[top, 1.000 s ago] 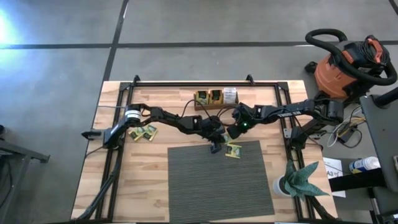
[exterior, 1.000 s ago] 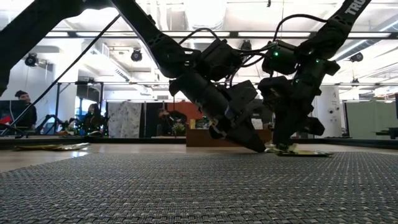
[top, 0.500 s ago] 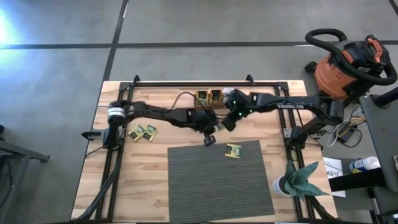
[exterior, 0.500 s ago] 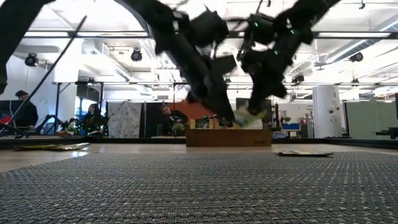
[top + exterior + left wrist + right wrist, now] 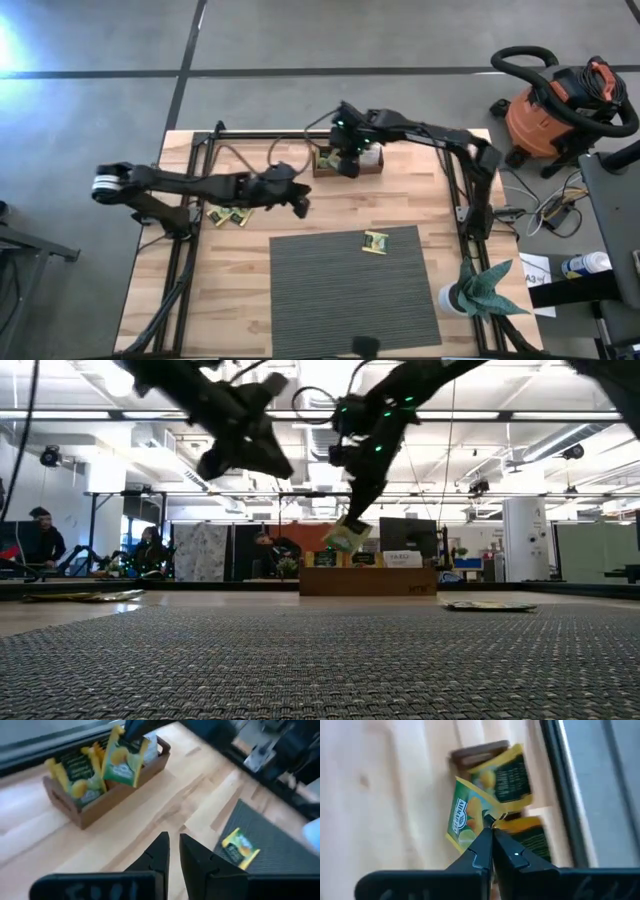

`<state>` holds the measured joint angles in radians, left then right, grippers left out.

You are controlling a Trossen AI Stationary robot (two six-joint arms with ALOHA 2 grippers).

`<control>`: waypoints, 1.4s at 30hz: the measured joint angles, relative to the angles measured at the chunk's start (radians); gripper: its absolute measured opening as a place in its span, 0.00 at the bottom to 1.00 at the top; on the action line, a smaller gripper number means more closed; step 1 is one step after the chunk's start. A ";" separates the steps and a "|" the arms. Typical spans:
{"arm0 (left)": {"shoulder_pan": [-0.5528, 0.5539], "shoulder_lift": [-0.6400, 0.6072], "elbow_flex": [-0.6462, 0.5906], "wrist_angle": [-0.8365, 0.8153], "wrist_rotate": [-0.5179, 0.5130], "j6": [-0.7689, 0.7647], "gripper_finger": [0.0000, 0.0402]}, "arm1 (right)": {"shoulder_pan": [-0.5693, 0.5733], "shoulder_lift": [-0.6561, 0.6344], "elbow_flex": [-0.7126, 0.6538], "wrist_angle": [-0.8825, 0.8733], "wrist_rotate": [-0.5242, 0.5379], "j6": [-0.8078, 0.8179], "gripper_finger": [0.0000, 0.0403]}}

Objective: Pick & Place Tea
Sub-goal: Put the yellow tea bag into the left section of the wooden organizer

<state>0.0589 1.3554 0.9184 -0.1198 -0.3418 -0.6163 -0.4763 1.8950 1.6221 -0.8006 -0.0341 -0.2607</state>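
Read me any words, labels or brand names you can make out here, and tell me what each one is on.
Nothing reads cleanly.
Held tea sachet in the right gripper: printed brand line, too blurred to read.
Sachets in the wooden tray: lettering too small.
Sachet on the mat: blurred.

Right arm stretched toward table's far edge, right gripper [image 5: 347, 165] raised in air, fingers [image 5: 481, 849] pinched together on tea sachet [image 5: 468, 818]. Left arm stretched across table's left half, left gripper [image 5: 299, 208] raised, nothing held, fingers [image 5: 159, 854] nearly together.
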 joint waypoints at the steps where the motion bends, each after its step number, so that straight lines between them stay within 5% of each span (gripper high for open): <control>1: 0.000 -0.032 -0.035 0.020 0.000 -0.021 0.10 | 0.000 0.039 0.049 -0.029 0.015 -0.033 0.02; 8: -0.009 -0.186 -0.188 0.050 -0.004 -0.120 0.10 | 0.008 0.267 0.374 -0.180 0.118 -0.206 0.02; 18: -0.010 -0.264 -0.237 0.079 0.000 -0.036 0.10 | 0.038 0.485 0.722 -0.366 0.199 -0.383 0.02; 42: -0.008 -0.262 -0.237 0.083 -0.045 -0.016 0.10 | 0.053 0.510 0.643 -0.366 0.212 -0.480 0.02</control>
<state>0.0505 1.0931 0.6811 -0.0372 -0.3870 -0.6327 -0.4232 2.4054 2.2651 -1.1664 0.1783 -0.7410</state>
